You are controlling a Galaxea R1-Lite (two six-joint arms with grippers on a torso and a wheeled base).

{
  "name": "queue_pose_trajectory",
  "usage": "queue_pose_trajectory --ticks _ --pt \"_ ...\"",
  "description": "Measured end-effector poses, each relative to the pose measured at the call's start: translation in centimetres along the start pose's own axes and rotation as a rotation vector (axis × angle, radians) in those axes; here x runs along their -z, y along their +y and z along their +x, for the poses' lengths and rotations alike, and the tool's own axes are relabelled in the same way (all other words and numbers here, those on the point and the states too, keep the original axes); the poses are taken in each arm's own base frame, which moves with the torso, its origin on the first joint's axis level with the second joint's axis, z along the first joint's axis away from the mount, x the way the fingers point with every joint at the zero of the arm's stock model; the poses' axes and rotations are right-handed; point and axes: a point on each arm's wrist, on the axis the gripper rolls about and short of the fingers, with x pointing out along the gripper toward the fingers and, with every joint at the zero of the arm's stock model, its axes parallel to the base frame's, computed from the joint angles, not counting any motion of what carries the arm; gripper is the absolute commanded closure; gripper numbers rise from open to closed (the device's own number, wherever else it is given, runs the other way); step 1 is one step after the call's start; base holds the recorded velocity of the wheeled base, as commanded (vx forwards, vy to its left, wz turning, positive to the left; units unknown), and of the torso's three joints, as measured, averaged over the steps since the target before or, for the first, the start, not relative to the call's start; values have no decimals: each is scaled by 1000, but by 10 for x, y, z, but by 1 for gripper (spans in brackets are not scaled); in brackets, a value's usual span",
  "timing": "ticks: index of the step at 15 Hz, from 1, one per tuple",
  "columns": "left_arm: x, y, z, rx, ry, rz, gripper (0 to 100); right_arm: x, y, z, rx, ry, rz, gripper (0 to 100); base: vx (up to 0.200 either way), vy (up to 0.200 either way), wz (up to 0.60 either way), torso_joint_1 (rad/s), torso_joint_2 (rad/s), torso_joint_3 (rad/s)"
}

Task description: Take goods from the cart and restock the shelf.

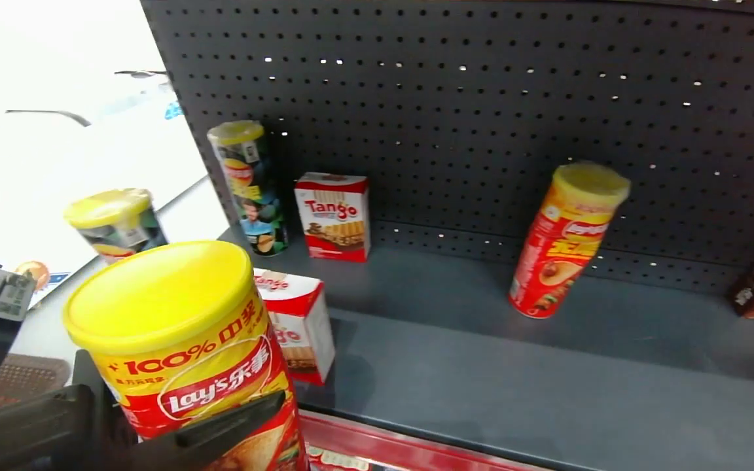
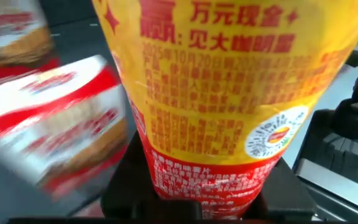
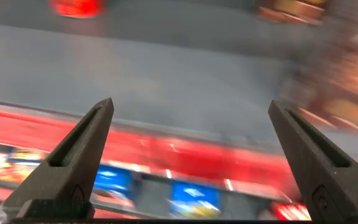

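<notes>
Shelf (image 1: 482,366) front: can (image 1: 180,327) in left gripper (image 1: 174,415)

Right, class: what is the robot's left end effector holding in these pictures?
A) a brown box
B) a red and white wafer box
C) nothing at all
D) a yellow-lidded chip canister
D: the left end effector is shut around the yellow-lidded chip canister, while the nearest wafer box stands untouched on the shelf.

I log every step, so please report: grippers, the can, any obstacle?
Left gripper shut on yellow-lidded chips can, at shelf front left. Right gripper open, empty. Wafer box stands close beside can.
</notes>
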Motion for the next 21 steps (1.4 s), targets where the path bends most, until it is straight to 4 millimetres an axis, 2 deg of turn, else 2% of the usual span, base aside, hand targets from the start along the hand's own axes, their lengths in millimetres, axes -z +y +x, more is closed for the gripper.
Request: queue_pose_trajectory --ticks 1,8,10,14,17,21 --pt "0 0 0 0 -1 0 100 0 0 0 0 0 0 0 0 0 -600 2 7 2" --pt "0 0 0 -4 0 -5 100 0 0 0 -1 0 0 0 0 0 0 0 0 0" --pt "0 1 -1 -9 -2 -5 100 0 0 0 0 0 1 0 0 0 -600 2 0 2" --pt "0 2 -1 -14 0 -5 100 0 0 0 -1 0 0 0 0 0 0 0 0 0" --pt "2 2 -2 -15 3 -7 100 0 0 0 0 0 0 0 0 0 -600 2 2 2" --pt "3 2 -2 -18 8 -9 100 0 0 0 -1 0 1 0 0 0 0 0 0 0"
